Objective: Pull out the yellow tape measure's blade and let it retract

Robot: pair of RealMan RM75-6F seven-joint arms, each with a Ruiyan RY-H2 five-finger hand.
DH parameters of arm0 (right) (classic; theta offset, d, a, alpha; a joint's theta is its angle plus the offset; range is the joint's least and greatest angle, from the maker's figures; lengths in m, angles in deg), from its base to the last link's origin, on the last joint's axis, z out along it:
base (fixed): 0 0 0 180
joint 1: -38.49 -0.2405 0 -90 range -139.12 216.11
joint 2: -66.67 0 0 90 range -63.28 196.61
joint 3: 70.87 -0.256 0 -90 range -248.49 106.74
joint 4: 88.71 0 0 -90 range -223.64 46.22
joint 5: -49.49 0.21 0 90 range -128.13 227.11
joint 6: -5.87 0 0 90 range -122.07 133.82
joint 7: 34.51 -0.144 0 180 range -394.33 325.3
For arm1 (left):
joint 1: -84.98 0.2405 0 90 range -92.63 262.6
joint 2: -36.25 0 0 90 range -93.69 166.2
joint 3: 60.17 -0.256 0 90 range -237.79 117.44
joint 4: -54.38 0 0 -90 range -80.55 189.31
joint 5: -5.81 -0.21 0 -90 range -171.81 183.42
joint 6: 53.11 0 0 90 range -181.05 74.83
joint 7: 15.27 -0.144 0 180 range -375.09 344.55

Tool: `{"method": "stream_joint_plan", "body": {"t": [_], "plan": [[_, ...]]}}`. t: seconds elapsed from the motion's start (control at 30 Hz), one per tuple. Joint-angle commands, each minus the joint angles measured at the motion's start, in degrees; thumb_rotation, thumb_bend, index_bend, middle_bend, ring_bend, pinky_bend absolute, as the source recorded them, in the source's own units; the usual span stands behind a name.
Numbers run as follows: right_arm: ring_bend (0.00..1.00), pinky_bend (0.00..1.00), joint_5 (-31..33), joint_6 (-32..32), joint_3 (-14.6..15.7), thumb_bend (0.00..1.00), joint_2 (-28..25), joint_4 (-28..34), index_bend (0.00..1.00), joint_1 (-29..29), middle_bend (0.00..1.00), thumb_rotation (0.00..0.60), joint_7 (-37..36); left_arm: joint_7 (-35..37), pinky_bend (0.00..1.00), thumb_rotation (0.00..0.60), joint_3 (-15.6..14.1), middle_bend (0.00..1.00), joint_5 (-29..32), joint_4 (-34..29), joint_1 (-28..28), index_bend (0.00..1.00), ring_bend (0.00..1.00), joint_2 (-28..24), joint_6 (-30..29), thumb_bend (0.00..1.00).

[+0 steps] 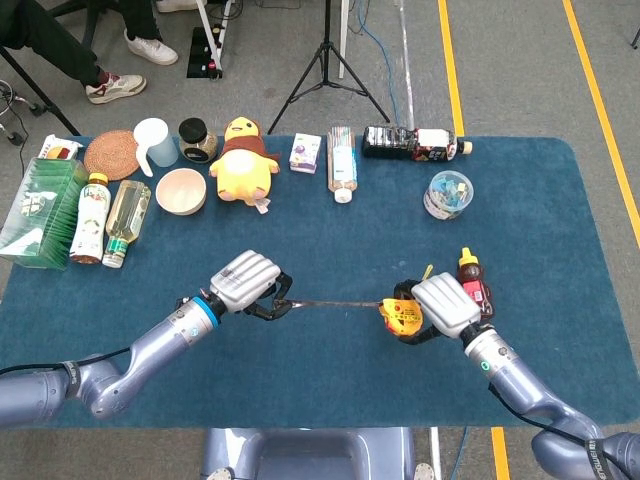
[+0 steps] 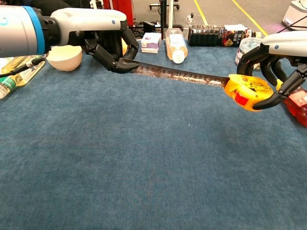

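Above a blue-covered table, the right hand grips the yellow tape measure, fingers wrapped around its case, while the left hand pinches the end of the blade between thumb and fingers. The blade runs taut and nearly level between the two hands, held clear of the cloth (its printed numerals show in the chest view, where the tape measure hangs in the right hand and the blade leads back to the left hand). A red sauce bottle lies just beside the right hand. Along the far edge sit a yellow plush duck, a cream bowl, a clear water bottle and a green box.
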Motion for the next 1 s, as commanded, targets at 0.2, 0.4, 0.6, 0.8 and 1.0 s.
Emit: {"method": "stream_joint_plan", "body": {"t": [0.2,0.4,0.6,0.8,1.0], "plan": [[0.62,0.60,0.3,0.3,0.1,0.26,-0.3,-0.2,0.60,0.1,0.63,0.439,0.2,0.9,0.98,0.443,-2.0,1.00,-4.6,-0.6,2.5,0.69,1.00,-2.6,-1.9,0.39],[0.62,0.60,0.6,0.3,0.5,0.27,-0.8,-0.8,0.60,0.6,0.64,0.441,0.3,1.8,0.98,0.444,-3.0,1.00,-7.2,-0.8,4.6,0.69,1.00,-4.5,-3.9,0.39],[0.62,0.60,0.4,0.8,0.8,0.27,-1.4,-1.2,0.61,0.7,0.64,0.443,0.0,2.7,0.98,0.446,-4.0,1.00,-8.8,-0.5,6.2,0.69,1.00,-5.4,-4.8,0.39],[0.62,0.60,0.0,1.2,0.8,0.27,-2.2,-1.1,0.61,0.6,0.64,0.442,-0.2,3.8,0.98,0.441,-5.1,1.00,-10.5,-0.2,8.1,0.69,1.00,-6.6,-6.2,0.39],[0.62,0.61,0.1,1.6,1.0,0.27,-2.7,-1.2,0.61,0.7,0.64,0.442,-0.3,4.5,0.98,0.442,-6.1,1.00,-11.8,0.3,9.7,0.69,1.00,-7.4,-7.1,0.39]]}}
